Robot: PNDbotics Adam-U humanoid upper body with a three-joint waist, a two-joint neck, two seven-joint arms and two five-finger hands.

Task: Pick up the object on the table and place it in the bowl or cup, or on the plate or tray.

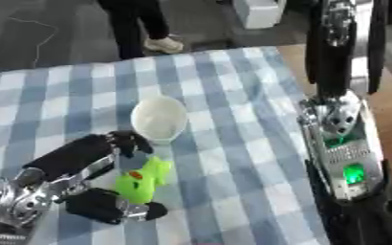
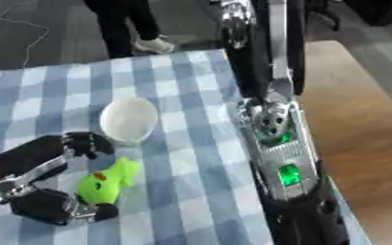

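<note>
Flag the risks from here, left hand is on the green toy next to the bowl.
1. The left hand has fingers curled on either side of the green toy, but contact looks partial; it could slip out on the lift.
2. The white bowl sits just beyond the toy, close to the upper fingers; they might nudge or tip it.
3. The bowl opening looks narrow for the toy, so it could catch on the rim.

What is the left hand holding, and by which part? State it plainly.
The left hand brackets the green toy, fingers near its upper end and thumb near its lower end; whether they actually grip it cannot be told.
</note>
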